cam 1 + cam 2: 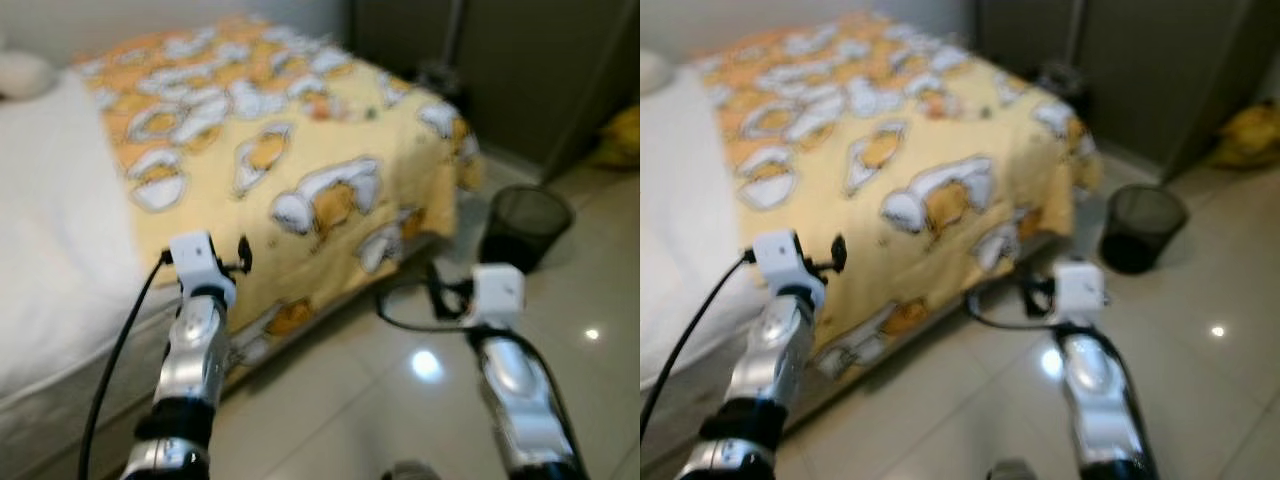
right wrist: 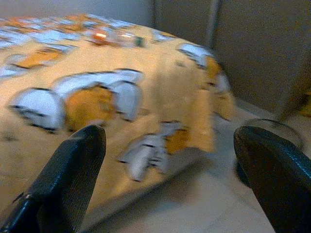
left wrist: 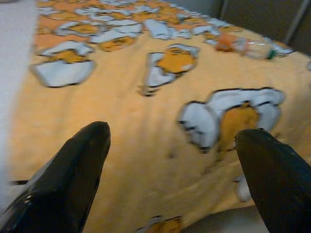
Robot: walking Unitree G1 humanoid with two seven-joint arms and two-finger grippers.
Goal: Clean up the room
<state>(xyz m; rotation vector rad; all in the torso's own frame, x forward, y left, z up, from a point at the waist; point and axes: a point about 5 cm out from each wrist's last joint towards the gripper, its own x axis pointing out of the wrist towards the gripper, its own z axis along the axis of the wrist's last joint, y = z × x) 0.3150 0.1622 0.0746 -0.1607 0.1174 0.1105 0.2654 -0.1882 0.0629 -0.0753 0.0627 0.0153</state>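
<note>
A bed fills the left half of the view, covered by a yellow blanket [image 1: 300, 150] printed with white and orange cartoon shapes. A clear plastic bottle [image 3: 245, 44] with an orange label lies on the blanket near the bed's far corner, also seen as the bottle [image 2: 116, 38]. My left gripper [image 3: 174, 132] is open, held over the blanket's near edge with nothing between its fingers. My right gripper [image 2: 170, 132] is open too, over the floor beside the bed's corner, pointing toward the blanket and the bin. Both silver arms [image 1: 195, 350] reach forward. The picture is blurred.
A black mesh waste bin [image 1: 525, 225] stands on the glossy tiled floor [image 1: 400, 400] just right of the bed's corner. A white sheet [image 1: 50, 230] covers the bed's left part. Dark cabinet doors [image 1: 540, 70] line the back; something yellow [image 1: 620, 135] lies at far right.
</note>
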